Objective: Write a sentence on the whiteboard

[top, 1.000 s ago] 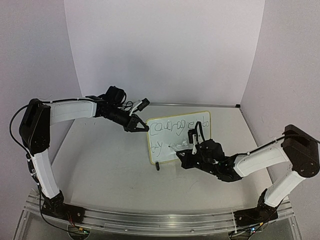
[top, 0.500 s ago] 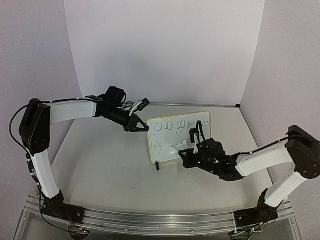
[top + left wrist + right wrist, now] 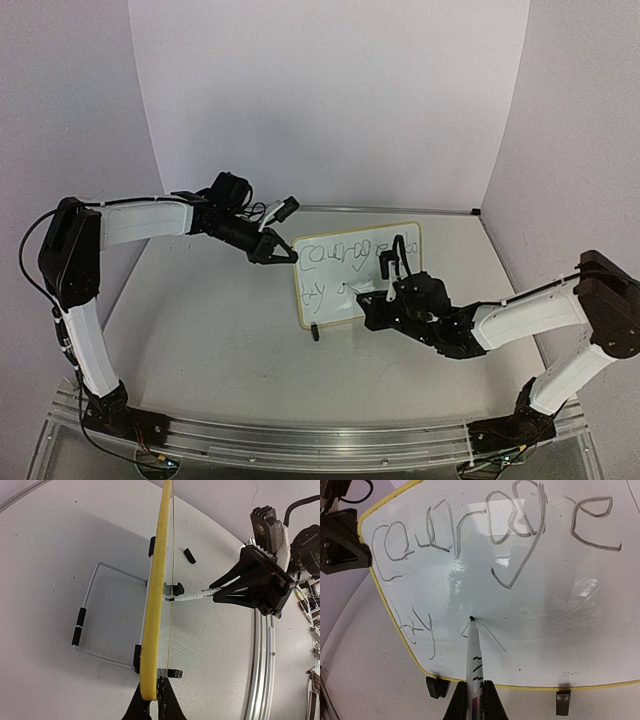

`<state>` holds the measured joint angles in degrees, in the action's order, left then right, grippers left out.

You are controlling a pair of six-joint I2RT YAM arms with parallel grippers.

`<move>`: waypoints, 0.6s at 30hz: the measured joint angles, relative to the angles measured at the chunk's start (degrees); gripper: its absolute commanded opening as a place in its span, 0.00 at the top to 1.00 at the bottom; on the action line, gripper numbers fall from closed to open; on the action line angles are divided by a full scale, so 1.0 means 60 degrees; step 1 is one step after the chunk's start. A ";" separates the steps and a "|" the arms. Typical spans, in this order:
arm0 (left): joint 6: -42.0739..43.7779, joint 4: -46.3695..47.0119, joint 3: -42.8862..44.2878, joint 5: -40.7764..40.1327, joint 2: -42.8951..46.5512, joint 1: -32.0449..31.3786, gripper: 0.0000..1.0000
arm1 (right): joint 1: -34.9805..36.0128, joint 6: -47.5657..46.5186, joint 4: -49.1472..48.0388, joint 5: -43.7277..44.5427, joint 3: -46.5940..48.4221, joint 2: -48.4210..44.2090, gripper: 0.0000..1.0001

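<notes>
One whiteboard (image 3: 335, 308) on show, glossy white with rounded corners and a thin pale-yellow rim. It stands upright on its long edge, a little right of the tabletop's (image 3: 220, 330) middle and toward the far edge. Its long axis runs left to right, the written face turned to the near edge. Two black clip feet (image 3: 436, 686) sit under the lower rim, and behind the board a thin wire prop (image 3: 80, 616) lies on the tabletop.

The sentence (image 3: 485, 535) comes in two lines of thin dark cursive. The top line reads "courage", then a further short word I cannot make out. The lower line reads "try", with a couple of short strokes next to it.

Two grippers are at work. The left gripper (image 3: 154, 695) is clenched on the board's left edge, its fingers pinching the yellow rim. The right gripper (image 3: 472, 702) is clamped on the one marker (image 3: 472, 655), a white barrel with a dark tip. The marker points away from the near edge, tip touching the board just right of "try", below "courage".
</notes>
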<state>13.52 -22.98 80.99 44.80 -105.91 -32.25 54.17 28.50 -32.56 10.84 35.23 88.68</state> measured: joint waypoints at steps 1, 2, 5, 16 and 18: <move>0.0000 0.0000 0.0000 0.0000 0.0000 0.0000 1.00 | 0.0000 0.0003 0.0000 0.0003 0.0003 0.0000 1.00; 0.0000 0.0000 0.0000 0.0000 0.0000 0.0000 1.00 | 0.0000 0.0006 0.0000 0.0003 0.0003 0.0000 1.00; 0.0000 0.0000 0.0000 0.0000 0.0000 0.0000 1.00 | 0.0000 0.0035 0.0000 0.0003 0.0003 0.0004 1.00; -0.0004 0.0000 0.0000 -0.0001 0.0000 0.0000 1.00 | 0.0004 0.0499 -0.0313 0.0010 -0.0176 0.0093 1.00; -0.0008 -0.0001 0.0000 -0.0008 0.0000 0.0001 1.00 | 0.0004 0.0544 -0.0391 0.0019 -0.0194 0.0141 1.00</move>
<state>13.47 -22.99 80.99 44.75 -105.91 -32.24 54.19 31.76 -34.90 10.95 34.06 89.53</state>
